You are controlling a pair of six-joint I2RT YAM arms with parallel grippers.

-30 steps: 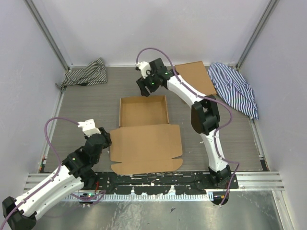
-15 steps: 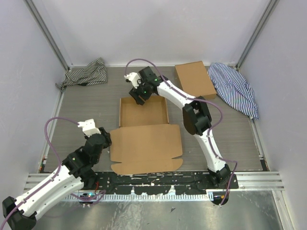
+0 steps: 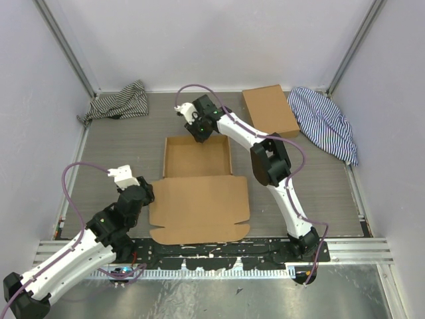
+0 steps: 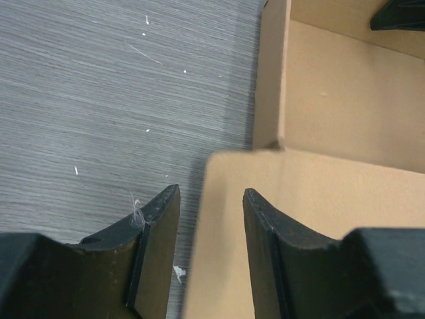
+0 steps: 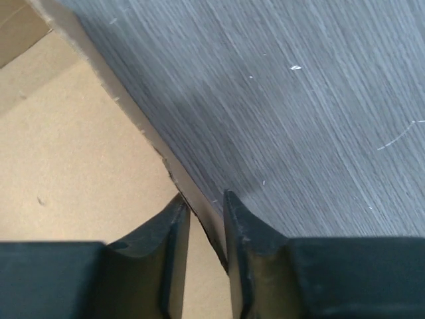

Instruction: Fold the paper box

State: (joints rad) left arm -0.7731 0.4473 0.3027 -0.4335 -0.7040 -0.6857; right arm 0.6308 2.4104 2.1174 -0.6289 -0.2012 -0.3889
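From above: the paper box (image 3: 198, 158) lies at the middle of the table (image 3: 126, 153), half made. Its shallow tray stands with walls up, while the broad lid flap (image 3: 199, 211) lies flat and open towards the bottom of the frame. The right pincer (image 3: 197, 130) reaches over to the tray's far wall, and the left pincer (image 3: 142, 195) sits at the flap's left edge. The tray holds nothing. A smaller box (image 3: 269, 110), closed so that its contents are hidden, rests at the upper right between the arm and a striped cloth (image 3: 327, 123). A second striped cloth (image 3: 119, 101) lies at the upper left.

Left wrist: the left pincer (image 4: 209, 222) stands well open, its fingers (image 4: 156, 256) to either side of the flap's corner edge and clamping nothing. The empty tray fills the upper right of the frame.

Right wrist: the right pincer (image 5: 206, 222) is drawn to a narrow gap, its fingers (image 5: 169, 262) astride the tray wall, one inside and one outside. It is still closing on the cardboard.

By these views the tray is formed. What is probably left is to lift the lid over it, fold the flaps and tuck them into place.
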